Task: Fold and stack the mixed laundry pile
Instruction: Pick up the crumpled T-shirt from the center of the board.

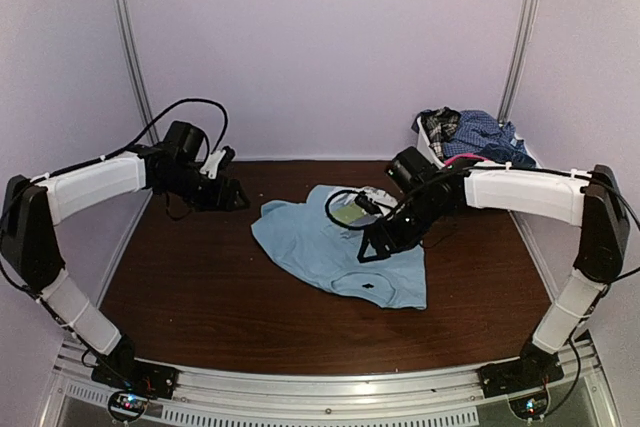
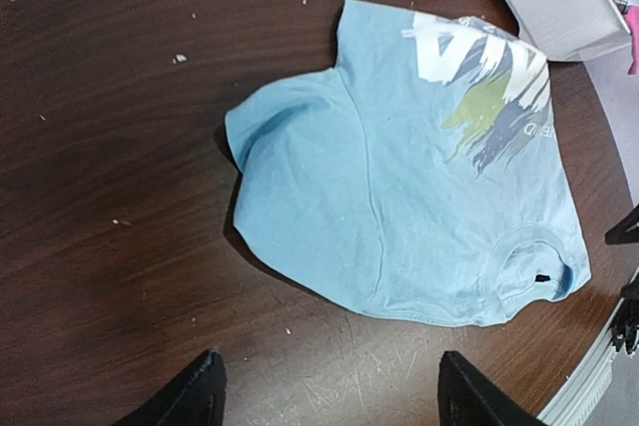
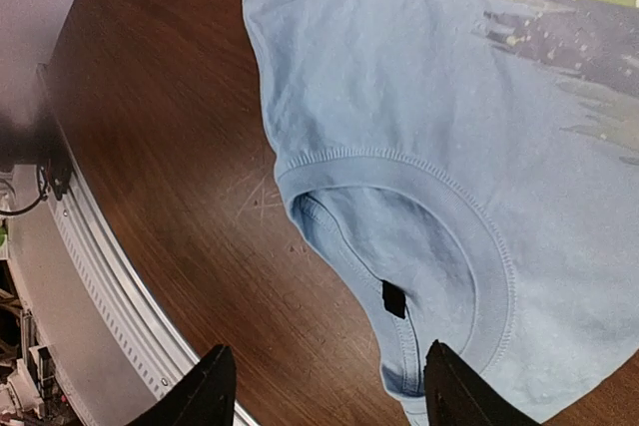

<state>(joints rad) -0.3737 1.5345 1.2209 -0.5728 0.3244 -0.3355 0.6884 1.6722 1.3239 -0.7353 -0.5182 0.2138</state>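
Before folding the light blue T-shirt point(image 1: 330, 252), smooth it flat — right gripper point(image 3: 324, 351) open, empty, over its collar point(image 3: 429, 236); left gripper point(image 2: 329, 358) open, empty, near its sleeve point(image 2: 268, 137).

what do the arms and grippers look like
The left arm and right arm have white rounded link covers, black joints and black bases. Thin black cables loop loose near each wrist. The left gripper and right gripper have plain black fingers.

You see a light blue T-shirt point(image 2: 399, 226), printed white, olive and grey, on a dark brown table point(image 2: 100, 197).
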